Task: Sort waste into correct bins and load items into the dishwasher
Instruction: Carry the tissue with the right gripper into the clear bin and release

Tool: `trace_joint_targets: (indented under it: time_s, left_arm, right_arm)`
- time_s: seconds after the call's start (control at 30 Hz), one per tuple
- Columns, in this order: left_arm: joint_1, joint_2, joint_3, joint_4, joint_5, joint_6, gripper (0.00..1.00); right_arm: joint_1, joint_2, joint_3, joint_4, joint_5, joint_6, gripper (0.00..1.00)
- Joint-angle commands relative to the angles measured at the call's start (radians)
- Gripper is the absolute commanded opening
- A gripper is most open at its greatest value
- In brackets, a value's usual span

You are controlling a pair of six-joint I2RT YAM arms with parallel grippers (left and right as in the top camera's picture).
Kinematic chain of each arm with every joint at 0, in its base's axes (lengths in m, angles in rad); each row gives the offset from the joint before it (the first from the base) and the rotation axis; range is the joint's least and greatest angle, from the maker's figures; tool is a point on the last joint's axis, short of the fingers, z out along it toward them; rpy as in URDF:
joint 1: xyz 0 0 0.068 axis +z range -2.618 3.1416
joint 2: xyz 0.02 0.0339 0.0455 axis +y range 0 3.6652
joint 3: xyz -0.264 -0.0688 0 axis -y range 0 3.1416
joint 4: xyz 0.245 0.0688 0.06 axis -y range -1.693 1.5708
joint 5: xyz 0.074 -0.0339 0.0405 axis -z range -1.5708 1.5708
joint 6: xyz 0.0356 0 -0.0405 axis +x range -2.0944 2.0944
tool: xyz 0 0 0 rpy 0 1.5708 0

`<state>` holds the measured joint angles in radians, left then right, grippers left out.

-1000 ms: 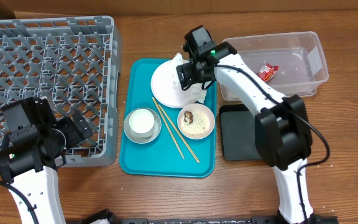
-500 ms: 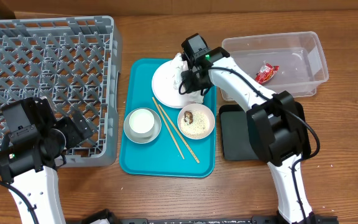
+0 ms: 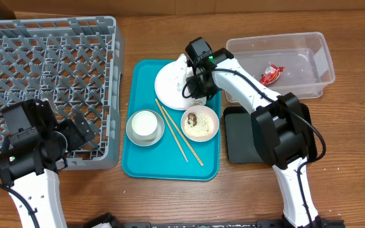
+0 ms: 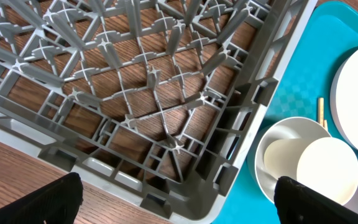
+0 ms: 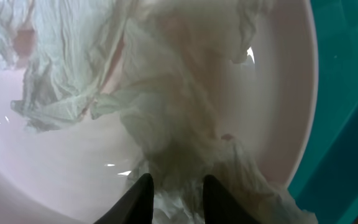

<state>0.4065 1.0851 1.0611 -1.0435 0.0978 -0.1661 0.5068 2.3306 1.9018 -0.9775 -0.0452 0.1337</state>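
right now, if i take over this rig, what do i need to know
Left gripper open, over the rack corner.
Right gripper closing on the napkin on the plate.
Done: wrapper in clear tub.
Left: bin napkin and rice; load plate, pink bowl, grey bowl, cup, chopsticks, all on the teal tray.

Wooden tabletop. Four items lie directly on it:
1. Grey lattice dish rack: its near right corner is under the left jaws.
2. Teal tray: under the right jaws, close to the rack.
3. Clear plastic tub: just right of the right jaws.
4. Black tray: right of the right jaws and nearer the robot, beside the teal tray.
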Motion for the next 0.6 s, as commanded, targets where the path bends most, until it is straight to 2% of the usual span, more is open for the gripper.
trace_joint_targets:
  time_s: [0.0,0.17,0.33,0.57]
  left_arm:
    - [0.005,0.002,0.020,0.001,0.015,-0.006,1.00]
    - [0.005,0.002,0.020,0.001,0.015,-0.006,1.00]
    - [0.005,0.002,0.020,0.000,0.015,-0.006,1.00]
    - [0.005,0.002,0.020,0.001,0.015,-0.006,1.00]
  right_arm:
    - [0.005,0.004,-0.037,0.011,0.000,0.022,0.27]
    - [0.005,0.004,-0.061,0.023,-0.001,0.023,0.04]
    - [0.005,0.003,-0.016,-0.015,0.000,0.023,0.04]
    - [-0.038,-0.053,0.162,-0.130,0.011,0.023,0.04]
